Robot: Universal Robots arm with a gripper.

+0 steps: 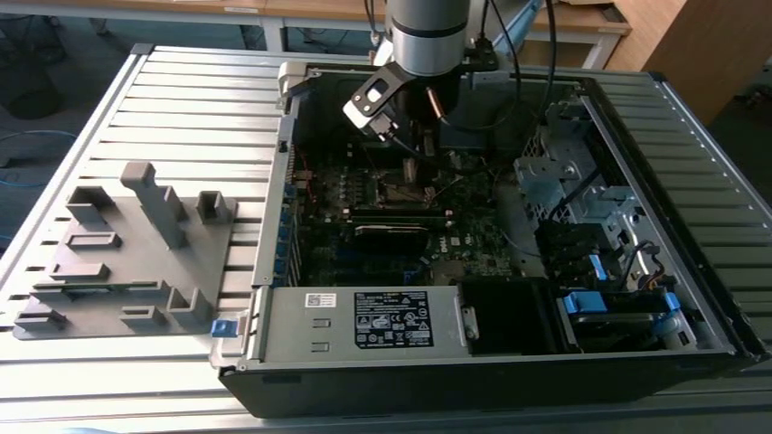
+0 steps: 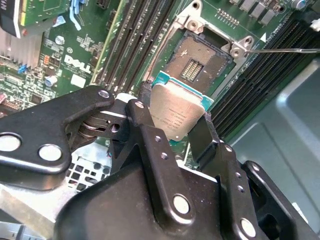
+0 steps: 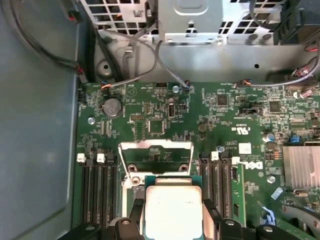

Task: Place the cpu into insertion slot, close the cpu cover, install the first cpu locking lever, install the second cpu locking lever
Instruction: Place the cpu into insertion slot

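Note:
My gripper (image 2: 176, 104) is shut on the cpu (image 2: 177, 112), a flat square chip with a dull grey metal top, clamped by its edges between the two black fingers (image 2: 142, 115). The chip hangs tilted a little above the board, beside the insertion slot (image 2: 197, 62), whose dark brownish centre lies bare inside its silver rim. In the first wrist view the cpu (image 3: 172, 210) sits between the fingers of the gripper (image 3: 173, 205), and the cpu cover (image 3: 156, 147) stands swung up behind it. In the exterior view the gripper (image 1: 410, 167) hovers inside the open case just above the insertion slot (image 1: 404, 192).
Dark memory slots (image 2: 135, 40) flank the socket on both sides. A thin lever wire (image 2: 280, 50) sticks out beside it. A black module (image 1: 389, 237), the labelled power supply (image 1: 386, 321) and drive bays (image 1: 567, 190) crowd the case. A grey fixture (image 1: 121, 253) lies outside it, at the exterior view's left.

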